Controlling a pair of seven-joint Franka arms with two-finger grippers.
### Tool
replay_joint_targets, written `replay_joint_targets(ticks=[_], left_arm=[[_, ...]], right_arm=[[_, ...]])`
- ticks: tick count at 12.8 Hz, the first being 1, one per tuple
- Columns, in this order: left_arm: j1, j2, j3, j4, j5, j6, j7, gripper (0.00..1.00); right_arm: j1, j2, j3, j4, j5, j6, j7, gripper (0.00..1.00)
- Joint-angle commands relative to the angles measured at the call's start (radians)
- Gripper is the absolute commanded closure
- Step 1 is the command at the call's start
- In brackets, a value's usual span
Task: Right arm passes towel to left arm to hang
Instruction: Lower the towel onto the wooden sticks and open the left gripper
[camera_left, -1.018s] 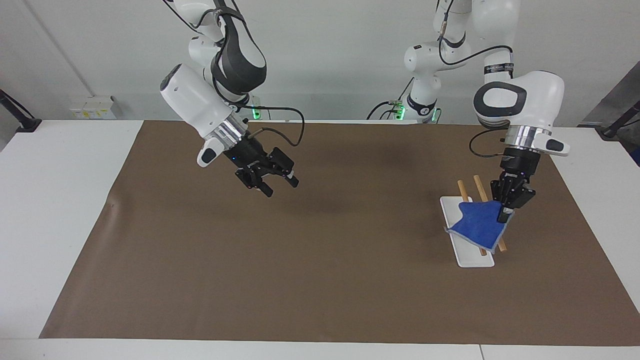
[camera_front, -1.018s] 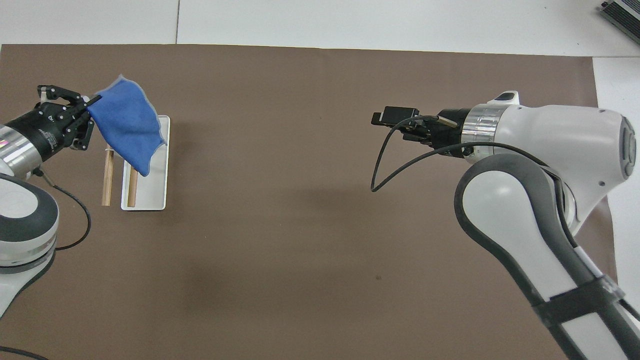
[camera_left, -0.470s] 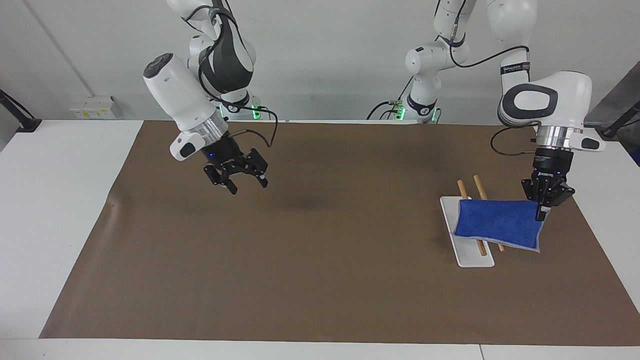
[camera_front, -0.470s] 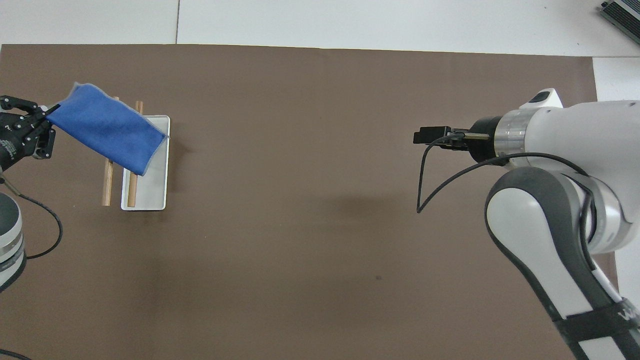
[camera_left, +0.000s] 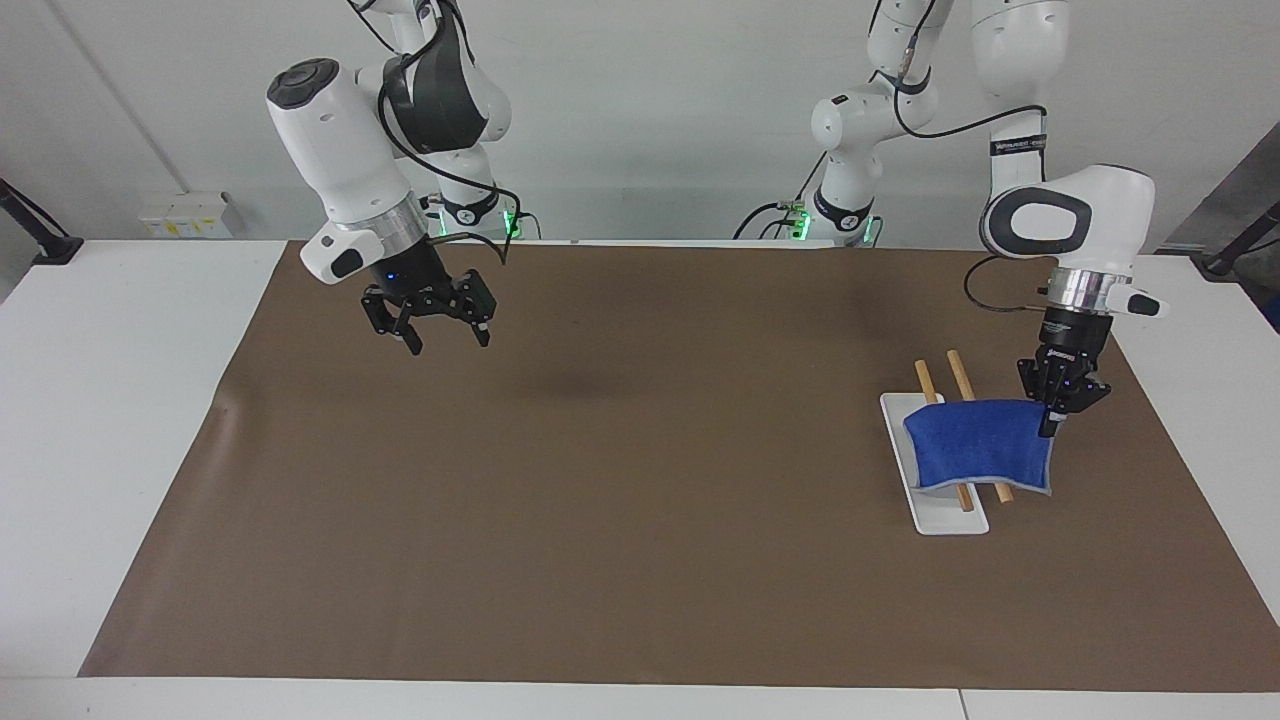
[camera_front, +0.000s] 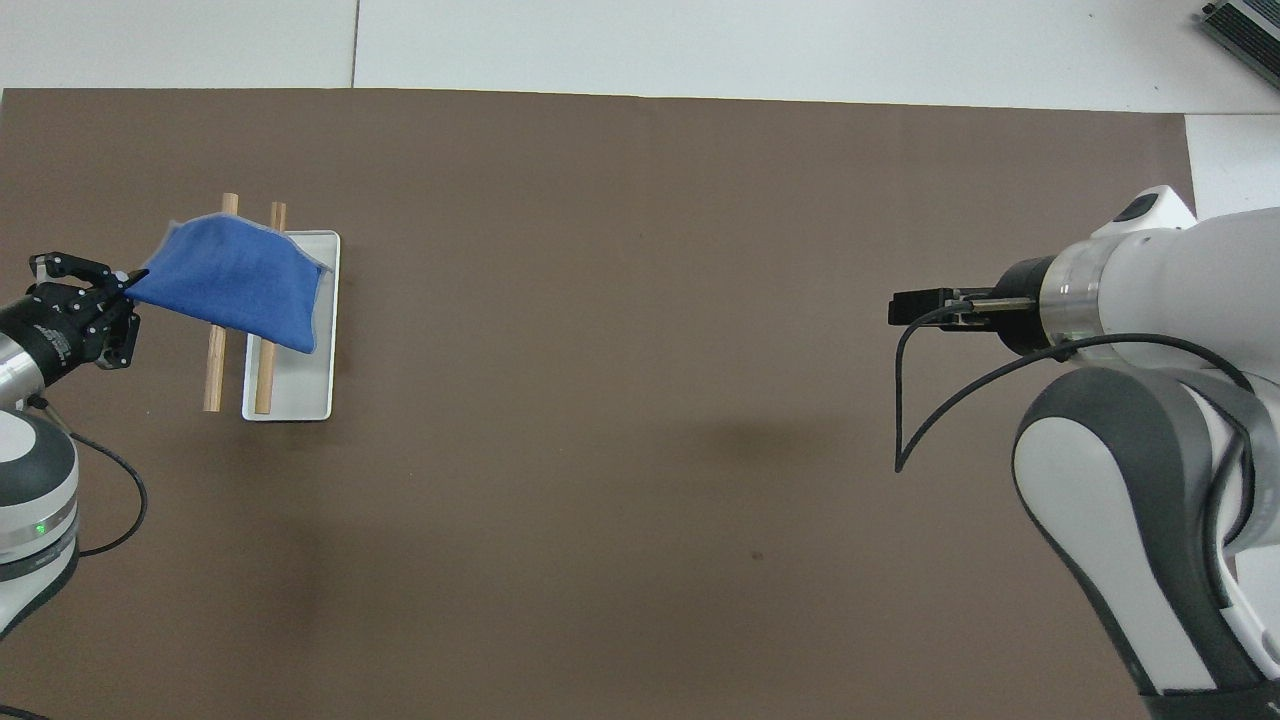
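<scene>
Brown mat over a white table (camera_left: 150, 420), and the towel (camera_left: 980, 445) is draped across two wooden rods (camera_left: 960, 372) on a little white tray (camera_left: 945, 520) at the left arm's end, with the left gripper (camera_left: 1055, 415) pinching one top corner. It looks light and floppy, so I'd say grab it by a corner or edge, since it'll sag wherever it isn't held. Right gripper (camera_left: 440, 335) waits over bare mat with its jaws spread apart and nothing in them.

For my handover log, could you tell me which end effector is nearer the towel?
The left end effector: it grips the towel by a corner over the rack. The right end effector hangs open at the table's other end.
</scene>
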Motion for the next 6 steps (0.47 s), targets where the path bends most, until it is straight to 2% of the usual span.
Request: replay_joint_targets(ticks=[1,2,3,6], left_arm=[[0.006,-0.039,-0.009,-0.055,-0.019,0.018,0.014,0.71],[0.006,-0.039,-0.009,-0.057,-0.019,0.016,0.014,0.40],[0.006,-0.039,-0.009,-0.057,-0.019,0.016,0.013,0.25],[0.010,-0.041,-0.007,-0.057,-0.019,0.005,0.013,0.22]], right_arm=[[-0.010,-0.013,-0.006,-0.004,-0.030,-0.015,0.007,0.00],[-0.012,-0.013,-0.009,-0.004,-0.032,-0.016,0.005,0.00],[-0.012,-0.012,-0.015,-0.001,-0.047,-0.018,0.004,0.00],[-0.021,-0.009,-0.027,0.035,-0.125,-0.060,0.004,0.00]])
